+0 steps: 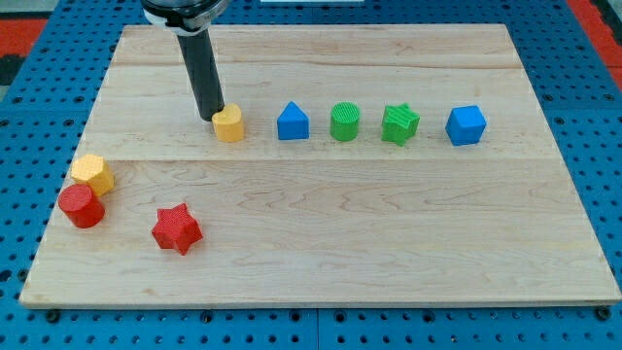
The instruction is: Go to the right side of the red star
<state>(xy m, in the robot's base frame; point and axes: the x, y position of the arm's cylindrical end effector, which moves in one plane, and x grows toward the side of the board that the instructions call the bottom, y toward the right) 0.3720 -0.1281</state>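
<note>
The red star (176, 228) lies on the wooden board (321, 243) at the view's lower left. My tip (210, 118) is at the view's upper left, touching the left side of a yellow heart-shaped block (229, 123). The tip is well above the red star and slightly to its right.
A row runs right from the yellow heart: a blue house-shaped block (293, 122), a green cylinder (344, 122), a green star (399, 124), a blue cube (466, 124). A yellow hexagon (93, 174) and a red cylinder (81, 206) sit left of the red star.
</note>
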